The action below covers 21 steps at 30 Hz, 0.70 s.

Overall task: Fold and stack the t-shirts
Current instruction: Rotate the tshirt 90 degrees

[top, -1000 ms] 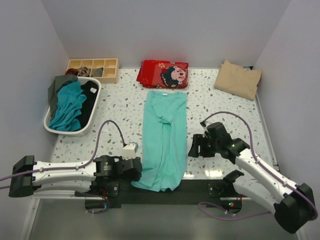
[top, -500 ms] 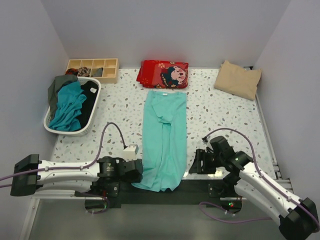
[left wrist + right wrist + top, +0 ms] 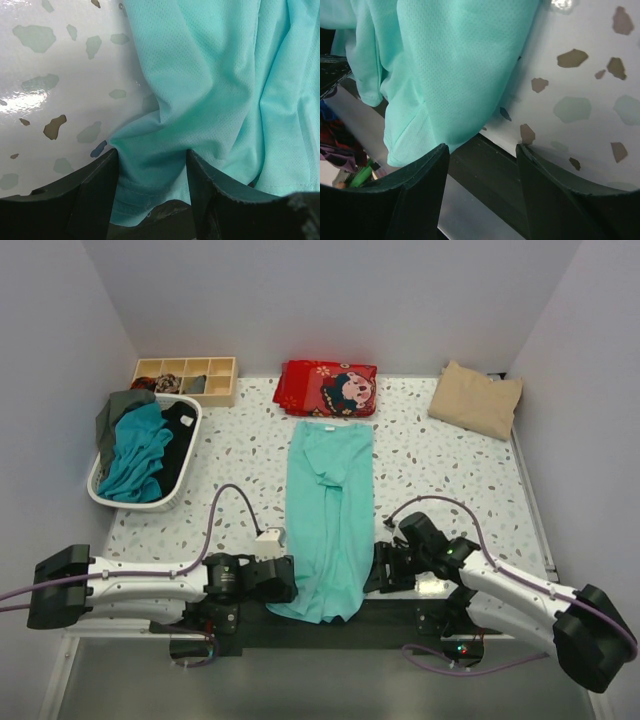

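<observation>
left arm (image 3: 140,578), right arm (image 3: 515,588): white links, black joints, purple cable (image 3: 233,487) looped off each; fingers (image 3: 95,195) black, blunt wedges

- The left arm (image 3: 140,578) lies low and nearly flat along the near edge, reaching inward toward the centre with its wrist level.
- The left gripper (image 3: 288,582) points to the middle, jaws spread wide. The wrist view shows its dark fingers (image 3: 95,192) well apart.
- The right arm (image 3: 512,586) also sits low, angling in from the near right corner with its elbow bent.
- The right gripper (image 3: 377,570) faces the left one across the gap, jaws parted and fingers (image 3: 420,195) wide apart.
</observation>
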### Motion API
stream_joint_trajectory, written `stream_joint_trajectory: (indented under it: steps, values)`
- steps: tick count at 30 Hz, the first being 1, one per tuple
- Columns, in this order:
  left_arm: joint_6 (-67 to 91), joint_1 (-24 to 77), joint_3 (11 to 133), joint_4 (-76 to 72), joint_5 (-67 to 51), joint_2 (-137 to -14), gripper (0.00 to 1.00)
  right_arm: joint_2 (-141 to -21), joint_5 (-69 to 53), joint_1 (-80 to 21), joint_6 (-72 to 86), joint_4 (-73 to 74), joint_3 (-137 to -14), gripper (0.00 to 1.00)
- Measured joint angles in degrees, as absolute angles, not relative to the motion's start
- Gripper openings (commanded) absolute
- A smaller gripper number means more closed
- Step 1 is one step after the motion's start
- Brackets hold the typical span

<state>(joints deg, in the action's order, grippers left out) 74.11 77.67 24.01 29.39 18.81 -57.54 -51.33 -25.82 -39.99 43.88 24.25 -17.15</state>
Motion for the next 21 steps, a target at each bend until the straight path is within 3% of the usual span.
stream_joint_trajectory:
  steps: [4, 5, 6, 9, 10, 12, 21]
  values:
    - [74.11, 77.67, 24.01, 29.28, 18.76, -57.54, 0.51, -55.05, -26.44, -41.91, 44.4, 20.4, -17.5, 0.4]
    - [74.11, 77.67, 24.01, 29.3, 18.68, -57.52, 0.47, -55.99, -26.35, -42.52, 44.62, 19.73, -17.67, 0.27]
    - [74.15, 77.67, 24.01, 29.32, 18.61, -57.52, 0.44, -56.69, -26.26, -43.09, 44.8, 19.11, -17.69, 0.24]
    - [74.15, 77.67, 24.01, 29.43, 18.28, -57.43, 0.24, -57.49, -26.17, -44.01, 45.08, 18.48, -18.13, 0.06]
    - [74.08, 77.67, 24.01, 29.47, 18.22, -57.32, 0.12, -57.49, -26.11, -44.1, 44.95, 18.39, -18.37, 0.04]
    - [74.17, 77.67, 24.01, 29.54, 18.13, -56.9, 0.0, -57.45, -25.87, -44.25, 44.91, 18.48, -19.29, 0.0]
    - [73.69, 77.67, 31.42, 36.23, 18.52, -54.37, 0.0, -54.41, -20.97, -44.25, 40.71, 27.27, -33.8, 0.0]
